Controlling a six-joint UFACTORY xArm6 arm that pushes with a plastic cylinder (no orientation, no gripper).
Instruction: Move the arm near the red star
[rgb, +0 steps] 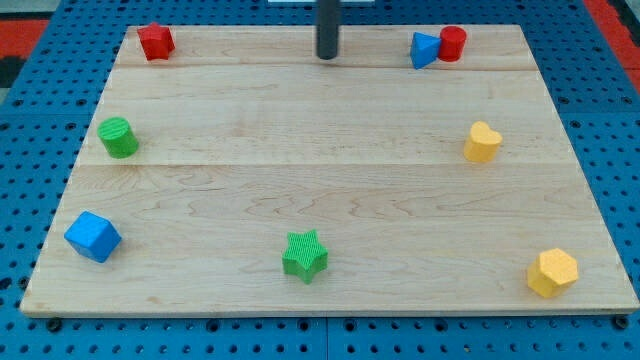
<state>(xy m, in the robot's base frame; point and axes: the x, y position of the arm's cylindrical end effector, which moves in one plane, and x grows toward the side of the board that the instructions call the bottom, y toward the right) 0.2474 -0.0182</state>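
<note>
Eight blocks lie spread on the table (330, 150), and my tip (327, 57) stands at the view's top middle, touching none of them. No hand is fitted to this arm, only a bare rod, so nothing opens, closes or holds anything. The red star (156, 42) sits in the view's top left corner, well apart from my tip and roughly level with it. To do the step well, I judge a straight slide toward the view's left along the top strip serves best: nothing shows between my tip and the star, so no other block should be disturbed. The move calls for slowing and stopping just beside the star, not against it, since the task asks only for nearness and a nudge could push it off the near edge. Other blocks are away from that line: blue block (424, 50) touching red cylinder (452, 44) at top right, green cylinder (118, 137) at left, yellow block (483, 142) at right, blue cube (93, 237), green star (305, 256) and a second yellow block (552, 272) along the bottom. No containers are in view, so nothing is held in any.
</note>
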